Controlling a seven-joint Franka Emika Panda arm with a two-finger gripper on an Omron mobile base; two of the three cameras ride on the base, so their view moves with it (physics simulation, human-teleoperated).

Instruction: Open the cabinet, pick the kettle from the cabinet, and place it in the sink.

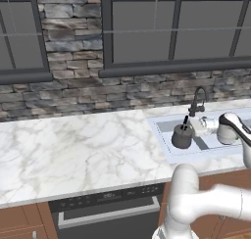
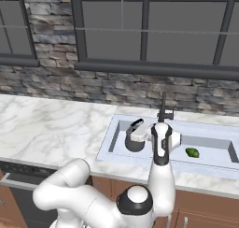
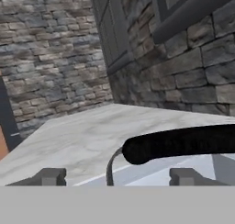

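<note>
The kettle (image 1: 182, 135) sat inside the sink (image 1: 215, 146), and the gripper (image 3: 117, 176) stood spread, its fingers either side of the black handle (image 3: 183, 142). A good finish looked like backing away to the right, clear of that handle and the faucet (image 1: 197, 102).
</note>
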